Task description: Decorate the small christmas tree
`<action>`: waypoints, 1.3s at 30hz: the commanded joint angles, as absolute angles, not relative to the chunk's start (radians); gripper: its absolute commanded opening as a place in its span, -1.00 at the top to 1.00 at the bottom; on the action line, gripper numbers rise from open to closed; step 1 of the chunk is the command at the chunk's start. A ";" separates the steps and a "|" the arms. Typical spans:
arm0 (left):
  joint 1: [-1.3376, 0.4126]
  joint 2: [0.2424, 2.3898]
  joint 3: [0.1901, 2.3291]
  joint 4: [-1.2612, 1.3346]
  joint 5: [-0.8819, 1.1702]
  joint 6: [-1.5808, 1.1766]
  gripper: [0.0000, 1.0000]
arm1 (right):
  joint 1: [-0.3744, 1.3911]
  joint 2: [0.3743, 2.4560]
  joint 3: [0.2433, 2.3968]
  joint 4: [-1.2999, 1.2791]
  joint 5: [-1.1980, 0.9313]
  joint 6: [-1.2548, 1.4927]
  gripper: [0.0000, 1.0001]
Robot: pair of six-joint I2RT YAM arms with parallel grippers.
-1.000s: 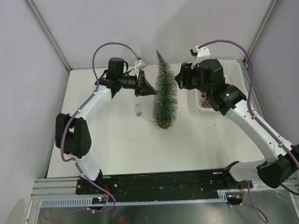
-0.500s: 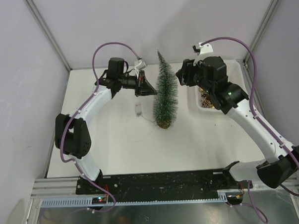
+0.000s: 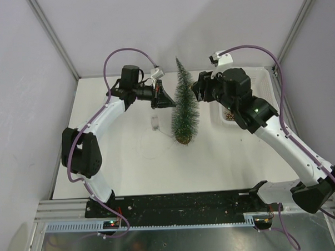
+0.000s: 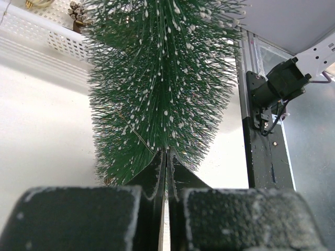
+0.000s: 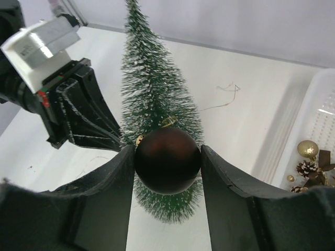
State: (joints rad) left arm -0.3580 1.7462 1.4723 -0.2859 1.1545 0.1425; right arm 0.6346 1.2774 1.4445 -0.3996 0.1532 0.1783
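Right jaws are gripping a dark bauble [image 5: 167, 160] just beside the small christmas tree [image 3: 184, 111], upright on the counter [image 3: 130, 166]; left jaws are pressing shut at its bristles. You're risking tipping the ungripped tree by pushing hard.

White left arm [image 3: 103, 114] and white right arm [image 3: 285, 140] carrying bulky black joint housings [image 3: 82, 154], purple cables [image 3: 125, 50] looping above both wrists, green light [image 3: 256, 105] glowing on the right forearm, matte black left pincer [image 4: 166, 157] tapering to wedge-shaped tips

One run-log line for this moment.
left jaws: shut, beside frosted green bottle-brush tree | right jaws: shut on dark red round bauble, close to tree
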 commanded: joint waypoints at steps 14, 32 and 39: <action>-0.367 1.686 1.467 -0.259 1.155 0.161 0.99 | 0.667 1.165 1.487 -0.407 0.155 0.153 0.71; -0.368 1.680 1.466 -0.261 1.155 0.165 0.99 | 0.568 1.245 1.403 -0.347 0.123 0.161 0.77; -0.367 1.678 1.467 -0.260 1.154 0.164 0.99 | 0.556 1.248 1.389 -0.324 0.118 0.173 0.79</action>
State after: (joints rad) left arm -0.3580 1.7370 1.4715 -0.2859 1.1526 0.1425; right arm 0.5602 1.2514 1.3933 -0.3843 0.1299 0.1642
